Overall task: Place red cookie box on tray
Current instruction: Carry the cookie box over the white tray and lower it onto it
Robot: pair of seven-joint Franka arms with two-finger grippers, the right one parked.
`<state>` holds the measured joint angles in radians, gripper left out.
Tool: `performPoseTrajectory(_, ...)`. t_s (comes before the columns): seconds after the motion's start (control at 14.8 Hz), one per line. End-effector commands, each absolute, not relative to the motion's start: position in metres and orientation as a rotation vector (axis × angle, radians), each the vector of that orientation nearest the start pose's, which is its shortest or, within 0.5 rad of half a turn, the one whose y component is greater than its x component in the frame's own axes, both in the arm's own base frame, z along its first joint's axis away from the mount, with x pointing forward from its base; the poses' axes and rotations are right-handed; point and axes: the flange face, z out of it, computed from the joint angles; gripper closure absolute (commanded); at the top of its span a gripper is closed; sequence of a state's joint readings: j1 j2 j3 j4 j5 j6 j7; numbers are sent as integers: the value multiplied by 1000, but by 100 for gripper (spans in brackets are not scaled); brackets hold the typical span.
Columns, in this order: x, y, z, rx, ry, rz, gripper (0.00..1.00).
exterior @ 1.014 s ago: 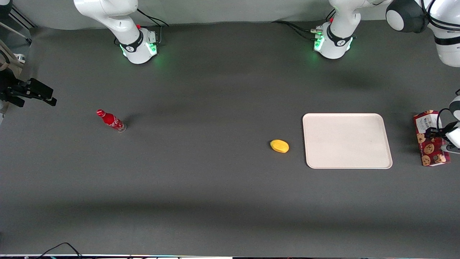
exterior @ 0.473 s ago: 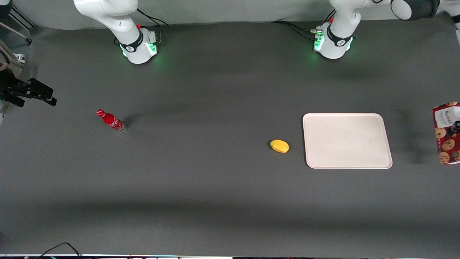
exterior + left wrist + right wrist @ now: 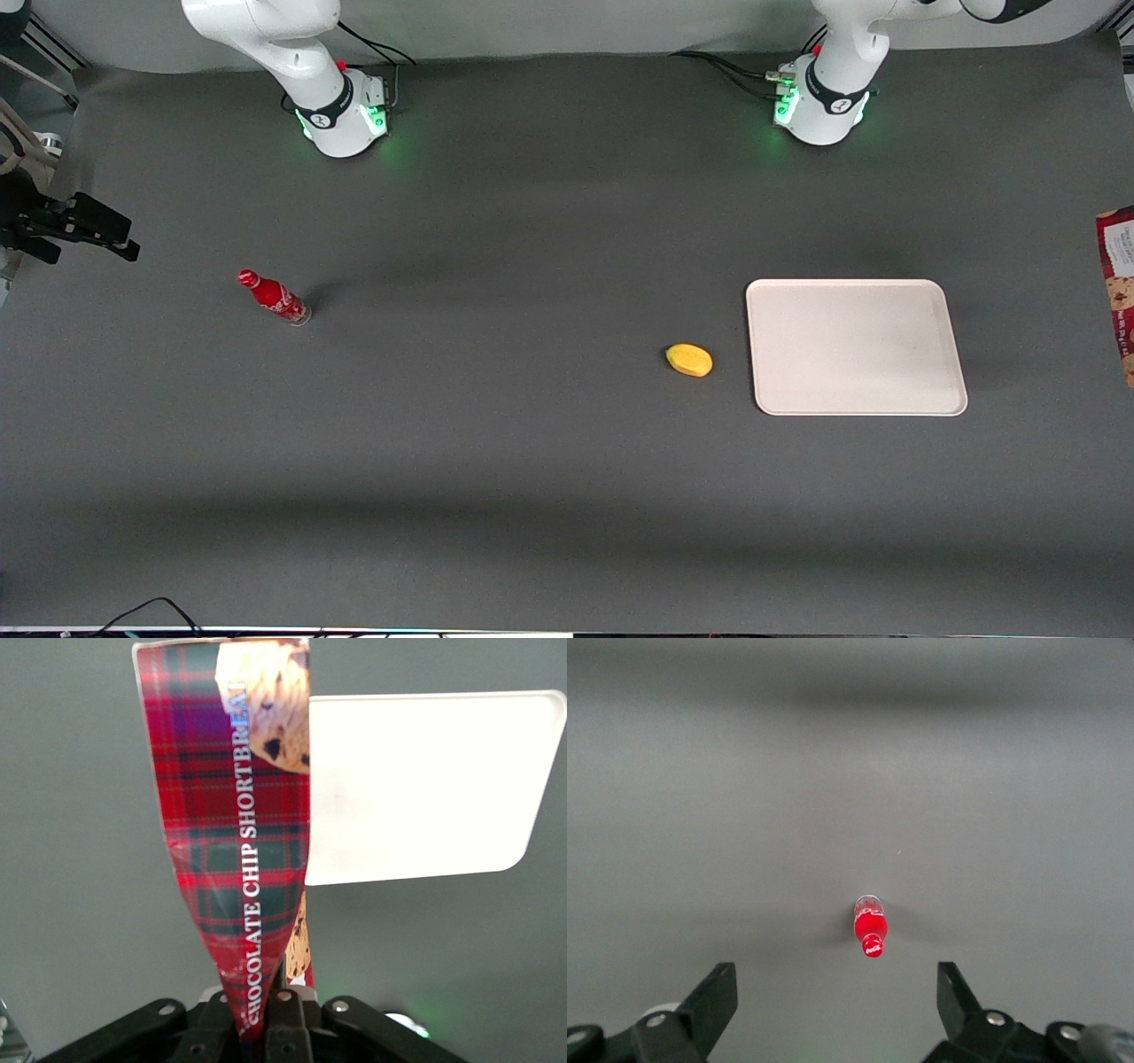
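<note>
Tool [image 3: 266,1014] clamped on red cookie box [image 3: 232,824], lifted near tray [image 3: 425,788].

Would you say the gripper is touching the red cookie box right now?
Touching. In the left wrist view, the gripper is shut on one end of the red cookie box, which hangs from it above the table.

Bare tray [image 3: 855,346]; only mango [image 3: 689,360] sits beside it.
</note>
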<state>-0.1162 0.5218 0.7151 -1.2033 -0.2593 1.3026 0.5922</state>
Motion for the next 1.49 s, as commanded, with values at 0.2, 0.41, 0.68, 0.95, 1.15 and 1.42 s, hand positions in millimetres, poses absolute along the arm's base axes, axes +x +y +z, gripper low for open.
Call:
performPoseTrajectory(0.2, 629, 137, 437, -3133, 85, 562, 100)
performPoseTrajectory(0.41, 613, 128, 349, -3147, 113, 511, 100)
performPoseTrajectory(0.68, 589, 136, 267, -3118, 152, 387, 100)
performPoseTrajectory(0.95, 585, 138, 259, -3109, 159, 388, 0)
performPoseTrajectory(1.15, 586, 138, 282, -3125, 151, 402, 0)
performPoseTrajectory(1.42, 594, 143, 384, -3129, 167, 471, 0)
